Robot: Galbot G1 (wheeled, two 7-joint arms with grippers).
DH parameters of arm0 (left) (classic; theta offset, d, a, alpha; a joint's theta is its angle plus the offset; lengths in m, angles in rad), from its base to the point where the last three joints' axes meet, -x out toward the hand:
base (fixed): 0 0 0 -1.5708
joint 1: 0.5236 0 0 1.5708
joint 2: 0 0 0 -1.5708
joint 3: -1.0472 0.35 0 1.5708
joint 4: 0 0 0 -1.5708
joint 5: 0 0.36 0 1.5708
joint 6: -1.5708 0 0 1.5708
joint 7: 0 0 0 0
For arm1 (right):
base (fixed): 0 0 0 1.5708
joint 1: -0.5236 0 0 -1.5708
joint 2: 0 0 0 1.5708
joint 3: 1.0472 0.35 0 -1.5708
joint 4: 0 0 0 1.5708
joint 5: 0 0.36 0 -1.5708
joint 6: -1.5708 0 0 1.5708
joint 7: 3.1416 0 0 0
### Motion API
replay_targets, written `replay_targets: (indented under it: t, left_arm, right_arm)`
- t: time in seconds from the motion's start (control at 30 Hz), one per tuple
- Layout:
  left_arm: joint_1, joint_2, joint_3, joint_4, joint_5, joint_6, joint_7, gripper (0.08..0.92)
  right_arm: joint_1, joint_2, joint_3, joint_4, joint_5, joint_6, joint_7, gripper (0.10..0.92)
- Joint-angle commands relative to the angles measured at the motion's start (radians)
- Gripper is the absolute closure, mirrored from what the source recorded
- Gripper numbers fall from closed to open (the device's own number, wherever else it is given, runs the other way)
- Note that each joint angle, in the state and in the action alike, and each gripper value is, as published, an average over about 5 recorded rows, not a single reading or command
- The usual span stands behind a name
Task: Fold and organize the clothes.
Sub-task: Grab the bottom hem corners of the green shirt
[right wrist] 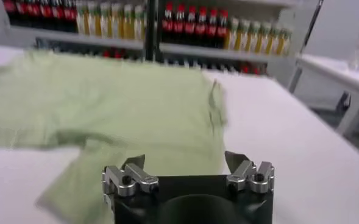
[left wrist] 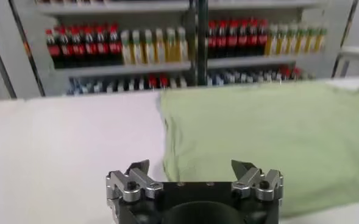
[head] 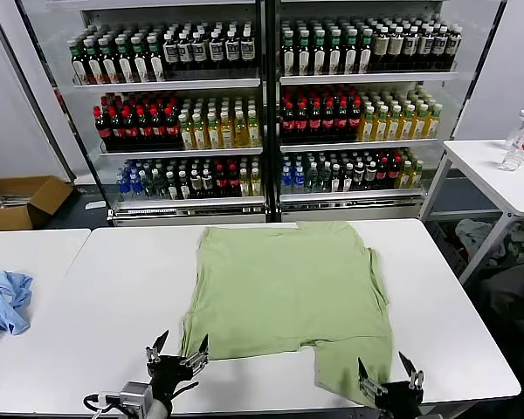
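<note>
One light green T-shirt (head: 288, 292) lies spread flat on my white desk (head: 122, 305), its plain side up, one sleeve reaching toward my near right edge. My left claw (head: 178, 356) hovers wide open and empty just beside the shirt's near left corner; my right claw (head: 389, 377) hovers wide open and empty at that sleeve. One crumpled light blue garment (head: 3, 301) sits well apart on the neighbouring desk. Behind stand two bottle-filled coolers (head: 262, 105), with one cardboard box (head: 22, 201) on the floor.

head view looks down from above; both wrist views sit low, sharing the t-shirt (head: 288, 288) and shelves (head: 262, 105).
</note>
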Motion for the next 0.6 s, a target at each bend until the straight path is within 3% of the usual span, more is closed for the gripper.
replay_targets:
  t: [0.03, 0.17, 0.6]
  left_arm:
    - [-0.044, 0.007, 0.023, 0.100, -0.038, 0.052, -0.047, 0.183]
    - [-0.041, 0.000, 0.019, 0.102, -0.073, 0.049, -0.053, 0.243]
    - [0.006, 0.002, 0.014, 0.011, -0.127, -0.044, 0.015, 0.615]
  right_arm:
    - [-0.019, 0.010, -0.022, -0.058, 0.011, -0.001, 0.001, 0.256]
    - [-0.023, 0.007, -0.025, -0.060, 0.027, 0.015, -0.007, 0.352]
    - [-0.010, -0.008, -0.014, -0.018, 0.070, 0.039, -0.039, 0.725]
